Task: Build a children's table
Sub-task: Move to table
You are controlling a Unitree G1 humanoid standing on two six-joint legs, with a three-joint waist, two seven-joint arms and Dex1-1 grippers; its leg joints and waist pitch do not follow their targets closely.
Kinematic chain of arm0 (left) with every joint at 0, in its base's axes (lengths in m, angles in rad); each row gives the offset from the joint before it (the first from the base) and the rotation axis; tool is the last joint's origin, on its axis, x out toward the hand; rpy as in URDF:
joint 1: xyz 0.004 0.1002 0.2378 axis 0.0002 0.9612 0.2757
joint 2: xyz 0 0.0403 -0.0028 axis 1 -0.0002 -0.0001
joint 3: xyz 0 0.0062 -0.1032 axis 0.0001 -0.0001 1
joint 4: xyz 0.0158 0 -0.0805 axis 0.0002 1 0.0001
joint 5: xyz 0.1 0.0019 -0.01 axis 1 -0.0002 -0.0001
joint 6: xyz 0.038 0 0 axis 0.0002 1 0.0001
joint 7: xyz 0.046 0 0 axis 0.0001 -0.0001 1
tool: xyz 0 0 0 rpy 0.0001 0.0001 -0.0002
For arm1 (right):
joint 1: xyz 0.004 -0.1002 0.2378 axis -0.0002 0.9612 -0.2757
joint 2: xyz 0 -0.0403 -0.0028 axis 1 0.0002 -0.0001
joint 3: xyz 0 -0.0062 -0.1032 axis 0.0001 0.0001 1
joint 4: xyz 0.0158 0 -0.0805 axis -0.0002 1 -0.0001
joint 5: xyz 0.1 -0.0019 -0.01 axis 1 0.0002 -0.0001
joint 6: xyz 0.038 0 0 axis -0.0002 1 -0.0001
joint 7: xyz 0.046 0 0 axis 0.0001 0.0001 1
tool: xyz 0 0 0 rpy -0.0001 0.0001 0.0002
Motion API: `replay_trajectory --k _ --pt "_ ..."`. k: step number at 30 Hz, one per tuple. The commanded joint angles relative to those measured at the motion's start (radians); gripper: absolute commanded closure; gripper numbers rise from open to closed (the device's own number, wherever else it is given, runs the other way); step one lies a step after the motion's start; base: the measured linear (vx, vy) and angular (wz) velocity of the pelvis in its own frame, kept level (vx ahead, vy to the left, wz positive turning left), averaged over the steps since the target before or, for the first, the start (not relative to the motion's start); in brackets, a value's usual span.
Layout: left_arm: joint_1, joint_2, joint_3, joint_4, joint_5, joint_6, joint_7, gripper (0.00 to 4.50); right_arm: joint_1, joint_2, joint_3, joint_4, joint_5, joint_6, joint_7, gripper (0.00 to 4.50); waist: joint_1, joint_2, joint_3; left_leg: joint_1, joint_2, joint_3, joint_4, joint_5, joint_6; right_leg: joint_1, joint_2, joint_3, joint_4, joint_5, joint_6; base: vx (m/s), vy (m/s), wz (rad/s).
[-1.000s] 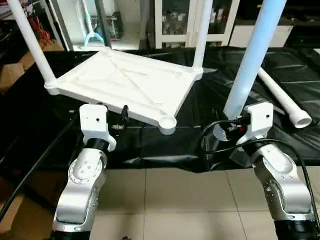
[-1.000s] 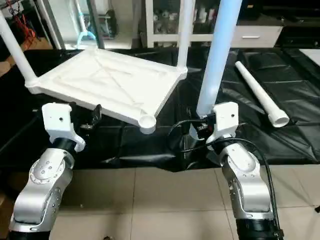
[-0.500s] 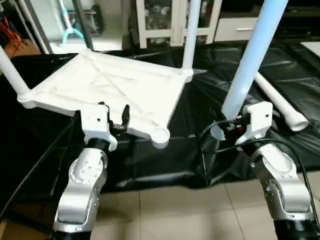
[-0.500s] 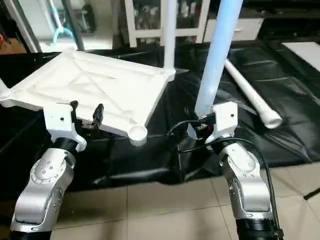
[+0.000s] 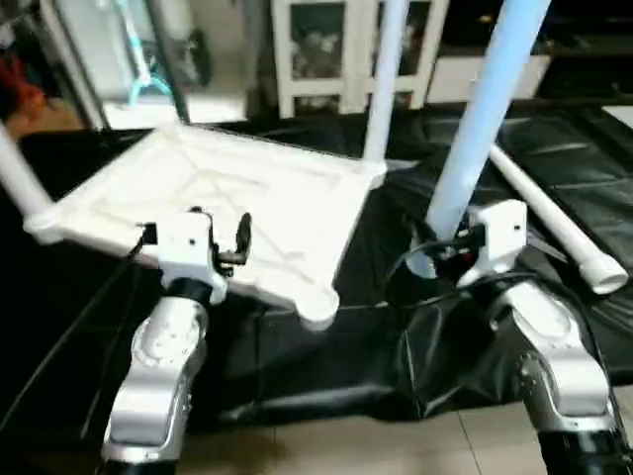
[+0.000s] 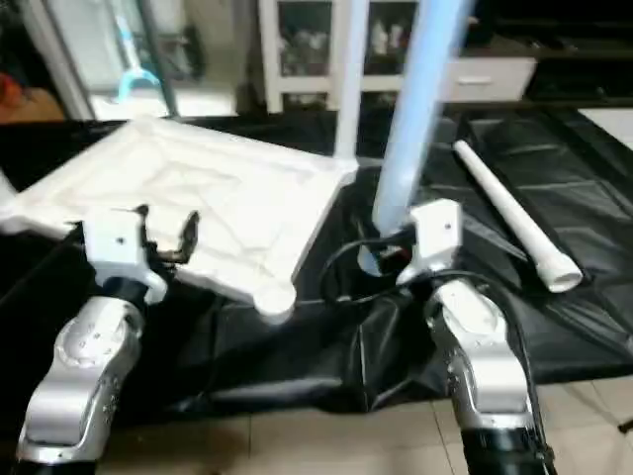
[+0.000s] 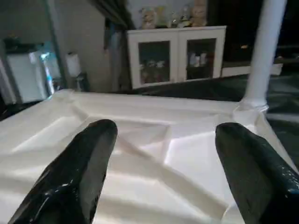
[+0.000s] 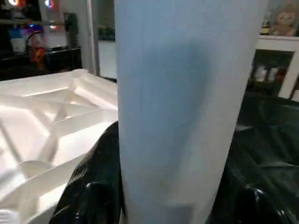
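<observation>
The white tabletop point(image 5: 247, 203) lies underside up on the black sheet, ribs showing. Two white legs stand in its sockets, one at the far right corner point(image 5: 381, 79) and one at the left corner point(image 5: 18, 183). The near corner socket point(image 5: 318, 309) is empty. My left gripper point(image 5: 198, 223) is open at the tabletop's near edge, its black fingers point(image 7: 79, 172) spread over the ribbed surface with nothing between them. My right gripper point(image 5: 457, 247) is shut on a third leg point(image 5: 480, 109), held upright to the right of the tabletop, with a finger point(image 8: 96, 186) on each side of it.
A loose white leg point(image 5: 554, 223) lies on the black sheet point(image 5: 326, 366) at the right. Beyond the sheet stand a white cabinet point(image 5: 326, 49) and metal frames. Tiled floor point(image 5: 346, 445) runs below the sheet's near edge.
The head views have shifted and tilted. My left gripper now sits over the tabletop's near edge instead of just short of it. The right gripper keeps the leg upright.
</observation>
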Motion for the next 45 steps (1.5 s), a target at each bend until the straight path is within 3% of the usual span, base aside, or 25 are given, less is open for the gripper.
replay_trajectory --k 1,2,3,4,5,6,7,8,9,10,12,13,14,15,16,17,18,19,20,22,25,29,31,37,45 --pt "0.003 -0.009 -0.017 -0.010 0.003 0.002 0.000 0.71 -0.006 -0.009 -0.025 -0.002 -0.014 -0.027 -0.003 2.64 0.016 -0.040 -0.037 0.011 0.047 -0.111 -0.113 -0.146 0.358 0.029 -0.072 0.099 -0.162 0.036 0.076 0.052 -0.050 0.45" --pt "0.003 -0.009 -0.017 -0.010 0.003 0.002 0.000 0.71 -0.006 -0.009 -0.025 -0.002 -0.015 -0.027 -0.003 2.64 0.054 -0.079 -0.049 -0.102 0.021 0.034 0.099 -0.197 0.272 0.146 -0.230 0.162 -0.273 -0.046 0.165 0.071 -0.048 0.54" --pt "0.005 -0.008 -0.017 -0.011 0.002 0.002 -0.002 0.71 -0.006 -0.010 -0.027 -0.001 -0.016 -0.037 -0.002 2.64 0.050 -0.063 -0.043 -0.112 0.061 0.049 0.145 -0.112 0.169 0.127 -0.263 0.087 -0.275 -0.046 0.209 0.116 -0.043 0.70" --pt "0.005 -0.008 -0.018 -0.011 0.002 0.002 -0.002 0.71 -0.006 -0.010 -0.028 0.000 -0.016 -0.036 -0.003 2.64 0.047 -0.071 -0.045 -0.124 0.069 0.061 0.141 -0.084 0.134 0.134 -0.249 0.050 -0.276 -0.023 0.197 0.098 -0.005 0.38" --pt "0.006 -0.009 -0.019 -0.011 0.002 0.002 -0.004 0.71 -0.006 -0.011 -0.031 0.003 -0.016 -0.033 -0.005 2.64 0.050 -0.065 -0.049 -0.096 0.064 0.096 0.077 -0.007 0.042 0.154 -0.118 0.050 -0.260 -0.080 0.001 0.109 0.015 0.17" --pt "0.008 -0.010 -0.021 -0.012 0.001 0.003 -0.005 0.71 -0.005 -0.012 -0.033 0.005 -0.016 -0.030 -0.009 2.64 0.065 -0.036 -0.052 -0.084 0.078 0.099 0.030 0.044 0.054 0.168 -0.102 0.039 -0.259 -0.095 -0.091 0.064 0.010 0.01" --pt "0.006 -0.013 -0.026 -0.008 -0.002 0.005 -0.018 0.71 -0.002 -0.016 -0.037 0.008 -0.016 -0.033 -0.018 2.64 0.066 0.009 -0.065 -0.028 0.130 0.096 -0.043 0.099 0.099 0.148 -0.061 0.001 -0.247 -0.078 -0.166 0.161 0.045 0.15" --pt "0.005 -0.014 -0.028 -0.007 -0.004 0.007 -0.023 0.71 -0.001 -0.016 -0.039 0.006 -0.014 -0.033 -0.020 2.64 0.021 0.057 -0.049 0.088 0.209 0.012 -0.093 -0.011 0.191 0.044 0.006 -0.053 -0.153 -0.054 -0.122 0.179 0.096 0.17" --pt "0.002 -0.015 -0.032 -0.003 -0.012 0.011 -0.036 0.71 0.000 -0.017 -0.043 0.002 -0.009 -0.033 -0.023 2.64 -0.007 0.068 -0.071 0.140 0.265 -0.044 -0.106 -0.040 0.298 -0.020 0.006 -0.050 -0.065 -0.064 -0.091 0.265 0.130 0.22" --pt "0.006 -0.010 -0.043 -0.006 -0.052 0.014 -0.091 0.71 0.002 -0.016 -0.048 -0.005 -0.004 -0.035 -0.026 2.64 -0.005 0.057 -0.090 0.167 0.293 -0.074 -0.071 0.105 0.428 -0.077 -0.022 -0.022 -0.007 -0.038 -0.018 0.168 0.095 0.08" --pt "0.015 0.004 -0.060 -0.015 -0.131 -0.009 -0.203 0.53 0.003 -0.012 -0.056 -0.013 0.001 -0.037 -0.030 2.64 0.022 0.030 -0.084 0.114 0.268 -0.022 -0.052 0.698 0.434 -0.111 -0.057 0.016 -0.010 0.202 0.103 0.127 0.044 0.03" --pt "0.016 0.031 -0.071 -0.018 -0.175 -0.039 -0.297 0.43 0.004 -0.011 -0.060 -0.015 0.003 -0.039 -0.031 2.64 0.028 0.020 -0.087 0.107 0.254 -0.010 -0.037 0.840 0.412 -0.114 -0.073 0.039 -0.036 0.299 0.101 0.106 0.031 0.00" --pt "0.016 0.031 -0.071 -0.018 -0.175 -0.039 -0.297 0.37 0.004 -0.011 -0.060 -0.015 0.003 -0.039 -0.031 2.64 0.051 -0.027 -0.089 0.054 0.164 0.047 0.010 0.738 0.302 -0.090 -0.119 0.094 -0.144 0.553 0.045 0.000 0.000 0.00" --pt "0.003 0.101 -0.096 0.002 -0.179 -0.048 -0.401 0.37 0.004 -0.008 -0.067 -0.014 0.006 -0.045 -0.027 2.64 0.083 -0.048 -0.086 -0.044 0.070 0.086 0.051 0.310 0.190 -0.014 -0.162 0.138 -0.130 0.775 0.042 0.000 0.000 0.00" --pt "-0.006 0.164 -0.124 0.021 -0.161 -0.058 -0.479 0.33 0.004 -0.007 -0.069 -0.014 0.011 -0.047 -0.021 2.64 0.077 -0.058 -0.086 -0.057 0.084 0.084 0.025 0.195 0.149 0.005 -0.170 0.130 -0.140 0.903 0.032 0.000 0.000 0.00" --pt "-0.012 0.206 -0.142 0.034 -0.147 -0.066 -0.532 0.16 0.004 -0.007 -0.070 -0.015 0.015 -0.048 -0.019 2.64 0.089 -0.038 -0.087 -0.037 0.093 0.086 -0.007 0.119 0.056 -0.002 -0.132 0.082 -0.133 0.935 0.022 0.000 0.000 0.00" --pt "-0.024 0.259 -0.161 0.058 -0.131 -0.069 -0.599 0.16 0.005 -0.009 -0.069 -0.017 0.026 -0.047 -0.008 2.64 0.086 -0.033 -0.077 -0.028 0.098 0.089 -0.021 0.073 0.027 -0.012 -0.108 0.067 -0.143 0.836 0.012 0.000 0.000 0.00" --pt "-0.040 0.315 -0.182 0.091 -0.107 -0.077 -0.667 0.16 0.008 -0.012 -0.067 -0.022 0.042 -0.044 0.009 2.64 0.079 0.011 -0.069 0.004 0.142 0.076 -0.056 -0.072 -0.009 -0.019 -0.079 0.046 -0.148 0.420 -0.084 0.000 0.000 0.00" --pt "-0.054 0.354 -0.200 0.118 -0.086 -0.082 -0.714 0.16 0.012 -0.016 -0.066 -0.028 0.056 -0.041 0.026 2.64 0.079 0.011 -0.069 0.004 0.142 0.076 -0.056 -0.072 -0.009 -0.019 -0.079 0.046 -0.148 0.420 -0.084 0.000 0.000 0.00" --pt "-0.089 0.424 -0.229 0.172 -0.070 -0.066 -0.821 0.16 0.020 -0.026 -0.062 -0.041 0.085 -0.034 0.066 2.64 0.065 0.025 -0.047 0.022 0.178 0.078 -0.096 -0.300 -0.031 -0.035 -0.067 0.040 -0.168 0.085 -0.201 -0.078 0.022 0.05" --pt "-0.149 0.489 -0.269 0.261 -0.035 -0.102 -0.908 0.16 0.032 -0.048 -0.062 -0.063 0.119 -0.023 0.129 2.64 0.076 0.014 -0.034 0.048 0.174 0.107 -0.103 -0.492 -0.081 -0.055 -0.086 0.057 -0.204 -0.196 -0.205 -0.094 0.039 0.14" --pt "-0.225 0.504 -0.301 0.380 0.003 -0.168 -0.933 0.16 0.049 -0.075 -0.056 -0.093 0.167 0.004 0.208 2.64 0.076 0.010 -0.037 0.042 0.173 0.115 -0.106 -0.464 -0.076 -0.051 -0.095 0.060 -0.210 -0.232 -0.180 -0.055 0.017 0.11" --pt "-0.298 0.468 -0.298 0.483 0.012 -0.221 -0.951 0.16 0.066 -0.107 -0.039 -0.115 0.210 0.040 0.280 2.64 0.074 0.006 -0.040 0.024 0.176 0.117 -0.107 -0.399 -0.056 -0.039 -0.103 0.057 -0.205 -0.188 -0.197 0.000 0.000 0.00" --pt "-0.409 0.414 -0.328 0.637 0.037 -0.300 -0.988 0.16 0.072 -0.151 -0.018 -0.113 0.218 0.057 0.343 2.64 0.074 -0.003 -0.049 0.011 0.179 0.122 -0.102 -0.326 -0.024 -0.033 -0.111 0.054 -0.200 -0.137 -0.225 0.000 0.000 0.00" --pt "-0.519 0.373 -0.378 0.872 0.124 -0.398 -1.007 0.16 0.071 -0.164 -0.022 -0.117 0.220 0.064 0.351 2.64 0.084 -0.001 -0.079 0.003 0.180 0.133 -0.065 0.036 0.147 -0.022 -0.112 0.043 -0.156 0.389 -0.333 0.046 0.007 -0.02"
